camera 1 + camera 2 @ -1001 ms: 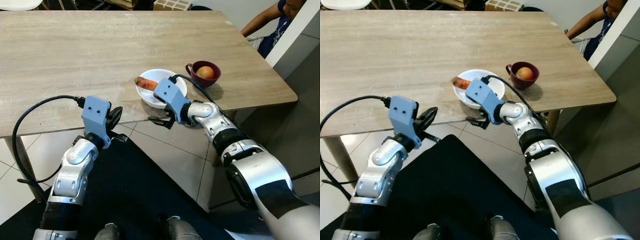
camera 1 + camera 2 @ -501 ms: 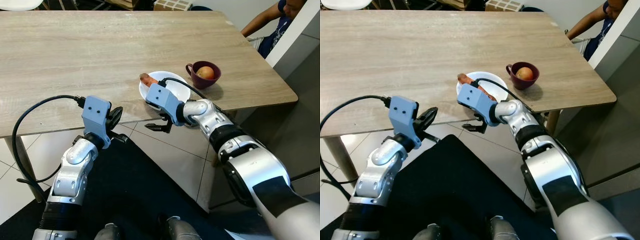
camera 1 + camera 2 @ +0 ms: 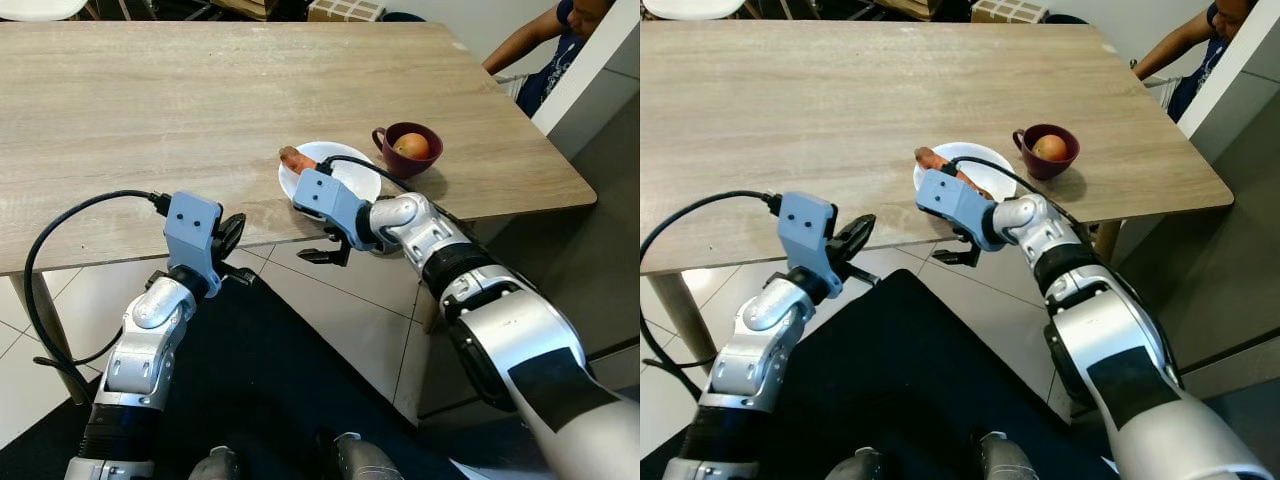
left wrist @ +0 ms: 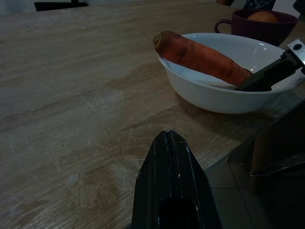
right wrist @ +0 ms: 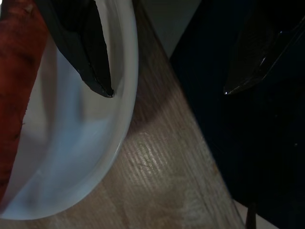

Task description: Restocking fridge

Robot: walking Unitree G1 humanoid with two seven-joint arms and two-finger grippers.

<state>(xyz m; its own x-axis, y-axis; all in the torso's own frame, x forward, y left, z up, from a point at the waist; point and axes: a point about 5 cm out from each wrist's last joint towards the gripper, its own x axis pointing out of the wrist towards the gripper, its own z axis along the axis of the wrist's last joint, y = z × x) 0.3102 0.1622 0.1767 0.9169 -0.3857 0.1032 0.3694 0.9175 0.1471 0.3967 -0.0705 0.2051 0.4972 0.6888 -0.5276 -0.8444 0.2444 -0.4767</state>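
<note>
**A:** Start with the desk [image 3: 150, 100]. What are you working on?

**B:** A broad slab of pale wood-grain laminate, matte and lightly scratched, square-edged. Your white bowl [image 3: 352, 176] sits right at its near edge, at about 4 o'clock from the desk's centre. The dark red cup [image 3: 407, 150] holding a round yellowish fruit [image 3: 411, 146] stands just beside it at the bowl's 2 o'clock.

**A:** And the bowl itself?

**B:** Glossy, smooth, shallow, with a thin rounded rim; it looks like glazed ceramic. The carrot [image 4: 200, 58] lies across it, long, tapered and rough-skinned, its blunt end overhanging the rim at 10 o'clock.

**A:** Where do my grippers stand?

**B:** Your right gripper [image 3: 322, 247] is spread wide. One finger reaches over the rim into the bowl near the carrot, the other hangs below the desk's edge, so the bowl's wall and the desk lip both lie between them. Your left gripper [image 4: 167, 157] is pressed together, idle, low at 8 o'clock from the bowl.

**A:** What could go wrong?

**B:** If you close now, I'd expect the lower finger to catch the desk's underside rather than the bowl. A slick glaze offers little hold, so a rim pinch may slip. Pull toward yourself and the bowl could tip off the edge, and the overhanging carrot would roll out first.
</note>
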